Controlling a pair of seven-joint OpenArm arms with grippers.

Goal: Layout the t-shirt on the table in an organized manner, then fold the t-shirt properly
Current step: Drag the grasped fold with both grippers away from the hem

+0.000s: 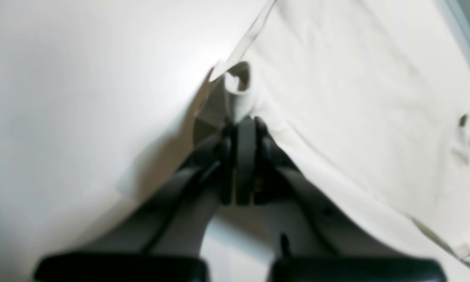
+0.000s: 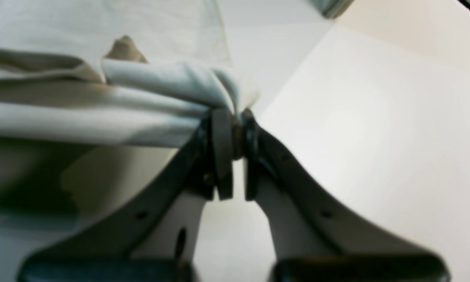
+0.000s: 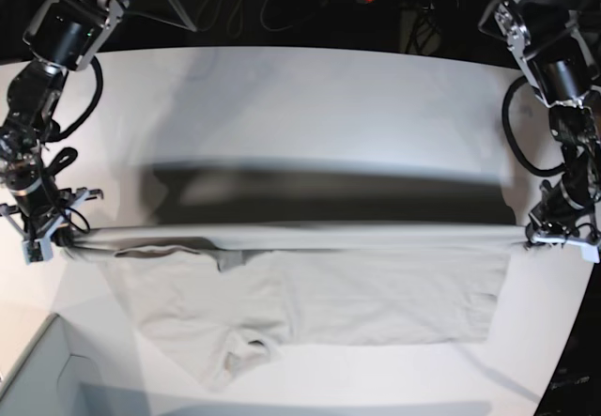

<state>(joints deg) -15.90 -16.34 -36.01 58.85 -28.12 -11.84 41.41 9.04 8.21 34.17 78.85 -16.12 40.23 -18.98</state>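
While the left gripper [image 1: 240, 129] is clenched on one end of the t-shirt [image 3: 319, 289], the right gripper [image 2: 236, 125] grips the opposite end. Between them, the upper border of the cloth is drawn taut, casting a dark band of shadow. Beyond the grips, the fabric spreads toward the table's [image 3: 319, 383] near edge, with a crumpled fold on the right arm's side.
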